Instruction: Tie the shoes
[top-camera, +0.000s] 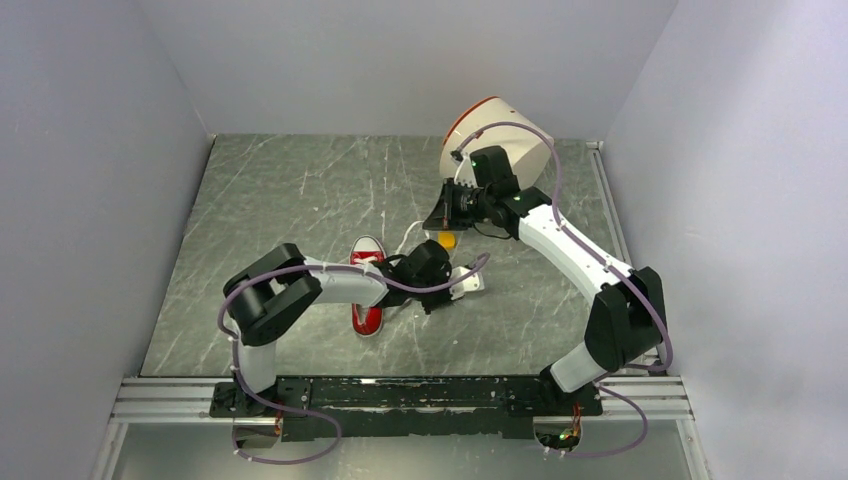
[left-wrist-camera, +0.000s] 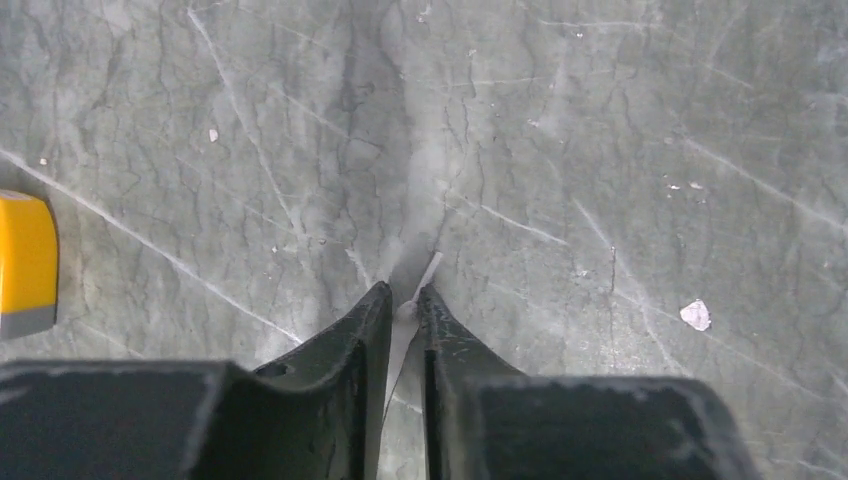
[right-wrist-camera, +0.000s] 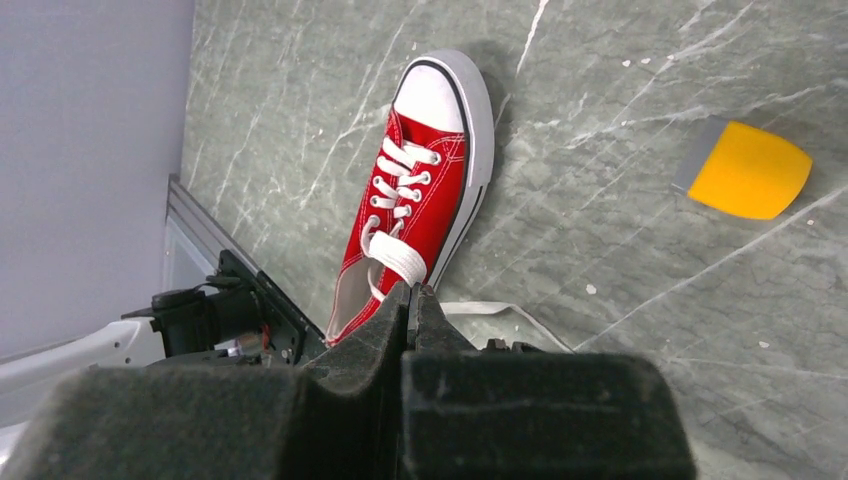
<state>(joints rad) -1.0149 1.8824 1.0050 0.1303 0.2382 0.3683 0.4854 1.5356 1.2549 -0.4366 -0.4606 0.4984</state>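
The red sneaker (top-camera: 367, 300) with white laces lies left of the table's middle, toe pointing away, partly under my left arm. In the right wrist view the sneaker (right-wrist-camera: 420, 190) shows its white toe cap and laced front. My left gripper (top-camera: 470, 283) is low over the table to the right of the shoe. Its fingers (left-wrist-camera: 403, 300) are closing on the end of a white lace (left-wrist-camera: 428, 270). My right gripper (top-camera: 440, 215) is raised behind the shoe, its jaws (right-wrist-camera: 412, 292) shut on a white lace (right-wrist-camera: 398, 257) that rises from the shoe. Another stretch of lace (right-wrist-camera: 510, 312) lies on the table.
A small yellow and grey block (top-camera: 446, 240) lies on the table under the right gripper and also shows in the right wrist view (right-wrist-camera: 745, 170) and the left wrist view (left-wrist-camera: 25, 265). A white round object with an orange rim (top-camera: 490, 135) stands at the back. Grey walls enclose the table.
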